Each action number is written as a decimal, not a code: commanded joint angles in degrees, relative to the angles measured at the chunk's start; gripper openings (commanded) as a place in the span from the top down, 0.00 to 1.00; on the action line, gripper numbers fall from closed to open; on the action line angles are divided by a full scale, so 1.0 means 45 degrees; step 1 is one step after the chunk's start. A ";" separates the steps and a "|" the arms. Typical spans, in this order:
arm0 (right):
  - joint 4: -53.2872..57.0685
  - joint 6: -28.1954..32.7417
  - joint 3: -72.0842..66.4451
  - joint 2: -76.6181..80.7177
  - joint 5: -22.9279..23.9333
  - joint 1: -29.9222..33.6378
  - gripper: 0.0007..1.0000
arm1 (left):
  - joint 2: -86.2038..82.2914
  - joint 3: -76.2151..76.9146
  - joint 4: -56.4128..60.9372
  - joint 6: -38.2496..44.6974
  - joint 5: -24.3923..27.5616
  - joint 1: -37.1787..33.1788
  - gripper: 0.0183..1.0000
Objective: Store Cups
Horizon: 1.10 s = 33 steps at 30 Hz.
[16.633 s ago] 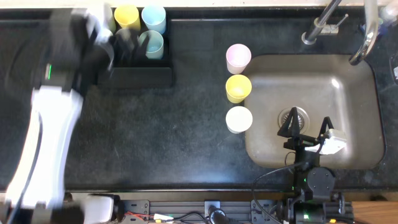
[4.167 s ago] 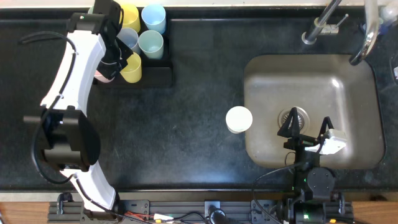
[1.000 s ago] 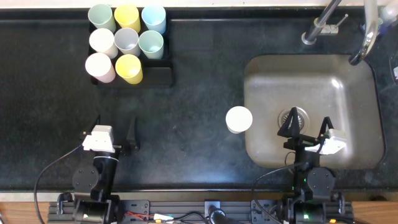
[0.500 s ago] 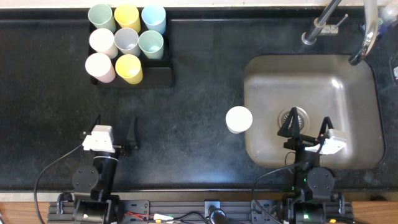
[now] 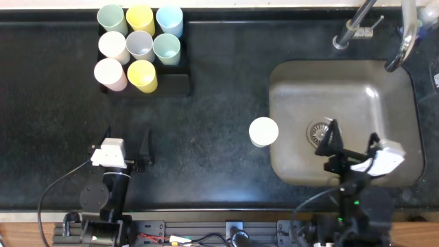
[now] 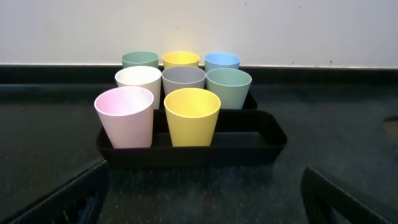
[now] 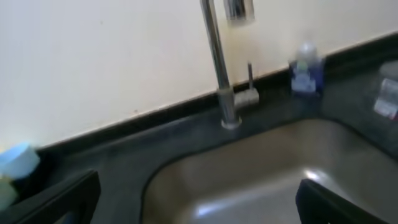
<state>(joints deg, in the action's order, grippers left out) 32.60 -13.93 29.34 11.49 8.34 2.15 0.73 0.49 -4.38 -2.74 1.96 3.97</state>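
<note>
Beside the steel sink (image 5: 391, 96), at its left rim, stands a white plastic cup (image 5: 263, 131), unstored. The left end effector (image 5: 128, 134) and right end effector (image 5: 353, 132) both gape, empty. Risk: a glancing approach topples the cup into that sink.

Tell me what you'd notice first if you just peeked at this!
The bunch of eight pastel cups packed in the black tray at the far left corner of the counter jumps out first. Then one white cup standing all alone on the dark counter, just beside the left rim of the steel sink.
</note>
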 commanded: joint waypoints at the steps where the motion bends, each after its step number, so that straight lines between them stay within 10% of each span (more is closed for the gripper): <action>1: 0.2550 -0.0049 0.4216 0.3657 0.0019 -0.0073 0.00 | -0.0126 -0.0005 -0.0053 0.0277 0.0121 -0.0131 0.00; 14: 1.2692 0.4386 1.2565 1.3794 0.1025 -0.4896 0.00 | -0.0126 -0.0005 -0.0053 0.0277 0.0126 -0.0131 0.00; 25: 1.2313 0.7057 1.2565 1.6956 -0.2268 -0.5115 0.00 | -0.0126 -0.0005 -0.0053 0.0277 0.0121 -0.0131 0.00; 33: 1.1468 0.7451 1.2565 1.8345 -0.2263 -0.4920 0.00 | -0.0126 -0.0010 -0.0053 0.0277 0.0121 -0.0131 0.00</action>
<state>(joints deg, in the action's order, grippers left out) 84.64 17.21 84.12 92.36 -0.36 -20.84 0.73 0.49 -4.43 -2.74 1.96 3.97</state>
